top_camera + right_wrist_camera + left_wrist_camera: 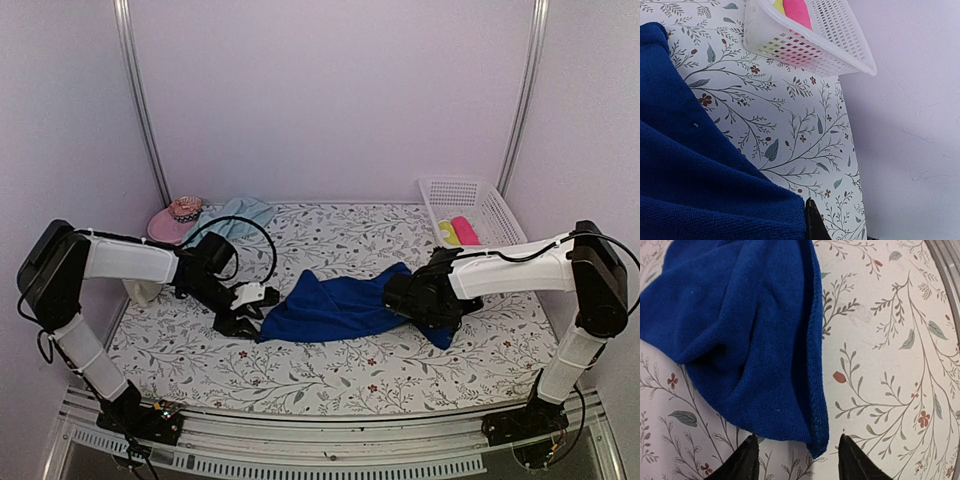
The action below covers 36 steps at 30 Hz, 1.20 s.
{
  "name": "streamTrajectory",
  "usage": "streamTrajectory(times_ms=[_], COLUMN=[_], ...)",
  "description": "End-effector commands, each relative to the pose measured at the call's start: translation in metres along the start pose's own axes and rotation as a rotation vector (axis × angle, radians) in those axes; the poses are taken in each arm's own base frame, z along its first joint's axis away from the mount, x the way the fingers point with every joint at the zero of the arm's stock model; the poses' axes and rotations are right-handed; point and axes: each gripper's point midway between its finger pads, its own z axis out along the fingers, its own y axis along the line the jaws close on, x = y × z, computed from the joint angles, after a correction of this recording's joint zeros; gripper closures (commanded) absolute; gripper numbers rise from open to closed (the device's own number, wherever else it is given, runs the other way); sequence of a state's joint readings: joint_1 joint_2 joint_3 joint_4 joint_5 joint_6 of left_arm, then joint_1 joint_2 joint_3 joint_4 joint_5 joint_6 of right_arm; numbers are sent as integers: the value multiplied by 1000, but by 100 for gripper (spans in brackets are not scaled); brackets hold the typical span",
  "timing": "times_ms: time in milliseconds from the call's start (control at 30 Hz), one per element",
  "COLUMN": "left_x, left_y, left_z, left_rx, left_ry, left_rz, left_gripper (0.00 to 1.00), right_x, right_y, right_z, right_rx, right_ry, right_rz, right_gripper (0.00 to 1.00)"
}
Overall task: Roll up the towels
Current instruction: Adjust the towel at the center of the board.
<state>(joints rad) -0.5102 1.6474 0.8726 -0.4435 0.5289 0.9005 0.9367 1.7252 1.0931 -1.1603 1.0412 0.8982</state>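
While the left gripper (797, 461) sits low over the floral table (330, 378) with its jaws apart, we see a hemmed corner of the royal blue towel (335, 305) lying between the fingertips (745, 462), not pinched. We note the right gripper (412, 298) clenched at the towel's right end. Cloth bunches against its one visible finger, so it looks grasped, though the wrist view hides the contact. This towel lies crumpled mid-table, unrolled. We mark the pale aqua towel (240, 212) back left beside the pink plate and bowl, and the white basket (455, 182) back right.
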Motion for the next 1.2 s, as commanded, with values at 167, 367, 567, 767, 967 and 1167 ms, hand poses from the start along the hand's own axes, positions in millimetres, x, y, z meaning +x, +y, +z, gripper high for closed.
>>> streamTrajectory(times_ms=[167, 367, 567, 767, 967, 1167], left_x=[7, 7, -1, -42, -78, -106], left_y=[10, 9, 8, 43, 64, 28], left_z=[10, 13, 9, -50, -145, -227], left_rx=[-12, 4, 12, -206, -548, -706], left_ry=[36, 39, 20, -69, -144, -268], left_rz=[-33, -32, -38, -72, -27, 33], left_gripper=[50, 73, 100, 100, 100, 100], right_x=[-10, -10, -12, -32, -72, -93], right_y=[-3, -2, -3, 9, 17, -16], right_z=[-6, -7, -8, -19, -72, -140], right_rx=[24, 24, 23, -112, -486, -717], right_ry=[-34, -38, -43, -75, -196, -356], right_rz=[10, 8, 10, 30, 4, -20], right_gripper=[98, 98, 98, 98, 98, 98])
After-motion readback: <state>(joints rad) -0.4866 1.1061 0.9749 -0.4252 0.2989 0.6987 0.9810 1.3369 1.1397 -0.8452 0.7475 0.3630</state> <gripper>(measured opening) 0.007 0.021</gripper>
